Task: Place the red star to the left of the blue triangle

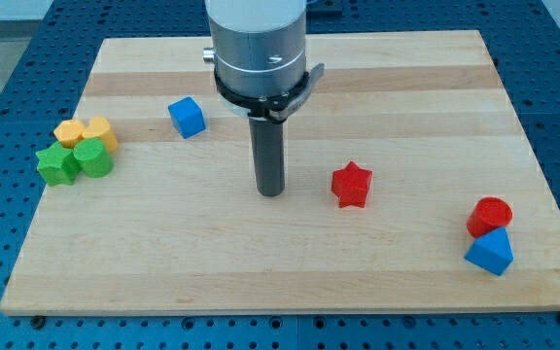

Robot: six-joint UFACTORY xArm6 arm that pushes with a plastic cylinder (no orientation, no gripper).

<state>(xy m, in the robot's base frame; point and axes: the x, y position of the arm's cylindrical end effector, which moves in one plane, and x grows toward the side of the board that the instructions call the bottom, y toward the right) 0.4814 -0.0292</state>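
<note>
The red star [352, 185] lies on the wooden board [290, 262] a little right of centre. The blue triangle [490, 252] sits near the board's lower right corner, with a red cylinder [490, 215] touching it just above. My tip [271, 192] stands on the board to the left of the red star, with a gap between them. The star is well to the left of the blue triangle and a little higher in the view.
A blue cube [187, 117] lies at the upper left of my tip. At the board's left edge a cluster holds two yellow blocks [85, 133] and two green blocks [74, 161]. The arm's grey body [258, 49] hangs over the board's top middle.
</note>
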